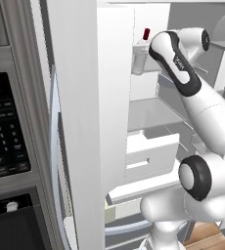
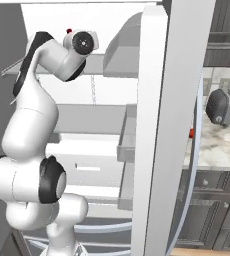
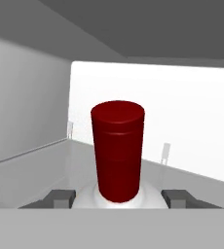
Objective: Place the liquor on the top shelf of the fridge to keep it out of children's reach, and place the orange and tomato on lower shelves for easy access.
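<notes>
My gripper (image 3: 120,197) is shut on the liquor (image 3: 118,151), a pale bottle with a dark red cap standing upright between the fingers (image 3: 60,197). The hand is inside the fridge (image 1: 148,83), high in its white cavity and over the grey top shelf (image 3: 31,168). From the left base view, the liquor (image 1: 145,34) shows just left of my wrist. The white lower shelves (image 1: 151,151) lie well below it. A small red tomato (image 2: 191,132) peeks out on the counter behind the open door's edge. The orange is out of view.
The open fridge door (image 1: 80,122) stands close on the left of the arm. A black-panelled microwave (image 1: 4,127) is left of it. A silver toaster (image 2: 224,106) sits on the marble counter (image 2: 217,145) to the right.
</notes>
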{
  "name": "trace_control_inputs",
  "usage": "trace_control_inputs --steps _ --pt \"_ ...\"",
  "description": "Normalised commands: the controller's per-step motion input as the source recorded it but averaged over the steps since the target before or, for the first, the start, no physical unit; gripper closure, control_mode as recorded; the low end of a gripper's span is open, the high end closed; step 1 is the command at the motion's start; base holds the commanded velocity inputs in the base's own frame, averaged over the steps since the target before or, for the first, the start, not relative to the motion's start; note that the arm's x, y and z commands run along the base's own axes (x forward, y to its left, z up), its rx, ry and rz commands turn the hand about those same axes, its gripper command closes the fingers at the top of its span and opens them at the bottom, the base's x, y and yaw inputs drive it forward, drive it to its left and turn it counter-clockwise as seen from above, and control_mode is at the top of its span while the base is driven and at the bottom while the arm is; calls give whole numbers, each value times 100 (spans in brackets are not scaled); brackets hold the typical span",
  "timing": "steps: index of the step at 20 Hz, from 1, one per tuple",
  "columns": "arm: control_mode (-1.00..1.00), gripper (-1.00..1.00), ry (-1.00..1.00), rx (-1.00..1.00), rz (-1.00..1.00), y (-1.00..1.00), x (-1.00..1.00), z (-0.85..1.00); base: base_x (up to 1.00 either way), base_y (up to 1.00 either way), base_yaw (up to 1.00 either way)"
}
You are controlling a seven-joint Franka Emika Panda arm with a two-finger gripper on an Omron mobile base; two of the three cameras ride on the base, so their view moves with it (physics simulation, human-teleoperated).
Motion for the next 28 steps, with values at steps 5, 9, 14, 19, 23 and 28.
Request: trace_control_inputs --steps 5,9,14,19,23,28 --pt "-100 100 0 0 0 7 58 0 0 0 0" --pt "-100 100 0 0 0 3 62 0 0 0 0" --pt "-100 100 0 0 0 0 65 -1 0 0 0" --pt "-100 100 0 0 0 5 63 -9 0 0 0" --pt "-100 100 0 0 0 8 66 -12 0 0 0" --pt "-100 100 0 0 0 11 66 -13 0 0 0"
